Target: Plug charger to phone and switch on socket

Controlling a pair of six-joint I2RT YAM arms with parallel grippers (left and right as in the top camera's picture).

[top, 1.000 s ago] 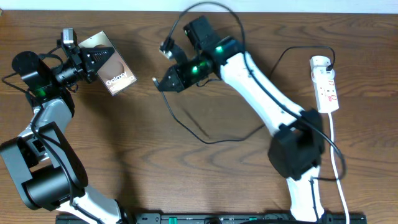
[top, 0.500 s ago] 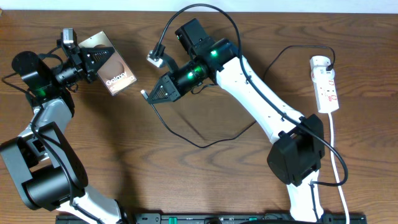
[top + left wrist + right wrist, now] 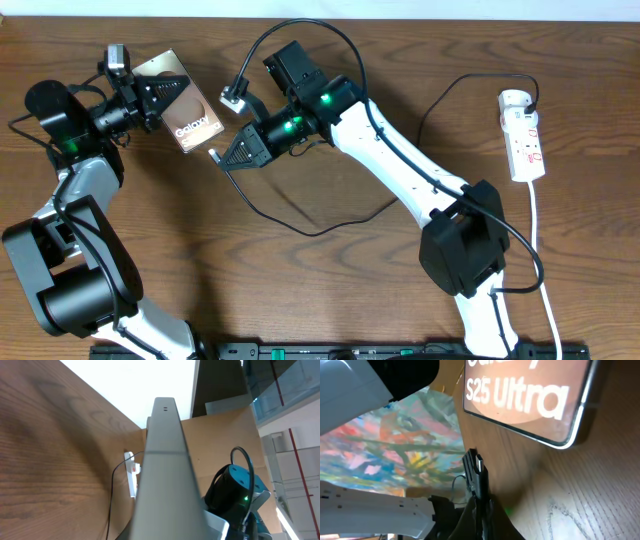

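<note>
Over the desk's (image 3: 330, 300) left, our left pincer (image 3: 148, 98) clamps the phone (image 3: 183, 115); our right pincer (image 3: 225, 157) pinches the charger (image 3: 477, 469) just beside it. We should square its tip to the port, perhaps on that near edge, before pushing.

A bronze-brown phone (image 3: 185, 120) lettered in white, a black charger cable (image 3: 303, 232) and a white socket strip (image 3: 524, 140) with red marks lie against the dark, streaky wood-grain table (image 3: 250, 300).

The left arm (image 3: 80, 180) is being held folded, its gripper (image 3: 153, 98) being clamped on the phone (image 3: 190, 122) edge. The right arm (image 3: 390, 158) is being stretched far leftward, its gripper (image 3: 225, 157) being pinched on the charger (image 3: 476, 474) tip, its fingers being pointed toward the left gripper.
</note>
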